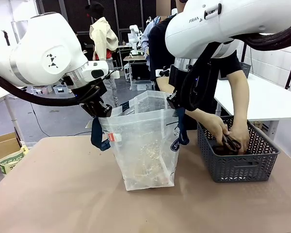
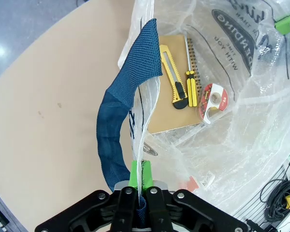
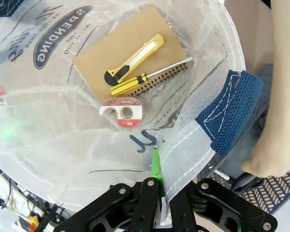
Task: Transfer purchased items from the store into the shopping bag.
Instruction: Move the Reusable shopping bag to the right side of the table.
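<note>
Front view: the translucent shopping bag [image 1: 145, 141] stands mid-counter [image 1: 53, 194], its mouth held wide by the left end effector [image 1: 101, 109] and the right end effector [image 1: 176, 103]. Toward the counter's right edge, a person's hands [image 1: 228, 133] dig in a dark grey basket [image 1: 237, 162].

Left wrist view: the left end effector [image 2: 137, 170] is clamped on the bag's rim where the navy strap [image 2: 123, 116] joins it. Inside the bag lie a yellow utility knife [image 2: 173, 77], a spiral notebook [image 2: 171, 113] and a red tape dispenser [image 2: 212, 100].

Right wrist view: the right end effector [image 3: 157, 169] is pinched shut on the opposite rim.

The thin film could slip from either pinch. The mouth would probably then fold shut, and the next item could land on the counter.
</note>
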`<state>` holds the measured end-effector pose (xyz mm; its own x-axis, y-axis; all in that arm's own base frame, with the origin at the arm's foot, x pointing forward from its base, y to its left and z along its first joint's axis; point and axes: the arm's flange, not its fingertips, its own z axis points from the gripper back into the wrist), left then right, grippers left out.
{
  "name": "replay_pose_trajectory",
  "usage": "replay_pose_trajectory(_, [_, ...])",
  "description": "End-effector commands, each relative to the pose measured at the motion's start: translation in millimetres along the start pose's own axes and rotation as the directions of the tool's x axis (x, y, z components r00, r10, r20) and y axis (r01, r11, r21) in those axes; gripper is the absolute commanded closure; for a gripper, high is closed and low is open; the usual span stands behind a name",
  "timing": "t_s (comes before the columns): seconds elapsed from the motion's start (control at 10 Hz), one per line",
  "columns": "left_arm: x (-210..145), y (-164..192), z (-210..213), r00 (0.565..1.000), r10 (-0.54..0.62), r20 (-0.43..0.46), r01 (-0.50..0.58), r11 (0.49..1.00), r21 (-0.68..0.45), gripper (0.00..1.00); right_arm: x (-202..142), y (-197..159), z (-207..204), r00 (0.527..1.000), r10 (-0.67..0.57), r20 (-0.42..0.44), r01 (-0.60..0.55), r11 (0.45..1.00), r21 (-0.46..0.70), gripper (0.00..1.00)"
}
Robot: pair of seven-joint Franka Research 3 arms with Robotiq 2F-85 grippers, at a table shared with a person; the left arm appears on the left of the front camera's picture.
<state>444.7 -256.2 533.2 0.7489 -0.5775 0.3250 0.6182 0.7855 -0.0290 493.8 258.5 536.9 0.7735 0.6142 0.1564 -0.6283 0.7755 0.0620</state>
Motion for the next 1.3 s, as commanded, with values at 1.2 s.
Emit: replay_pose_trajectory(1.2, [-0.3,0.5,1.2,1.000,0.010,0.001,-0.010,1.000,0.001,1.00,0.0,-0.4,0.7,1.000,-0.001,0.003,0.001,1.000,-0.002,1.00])
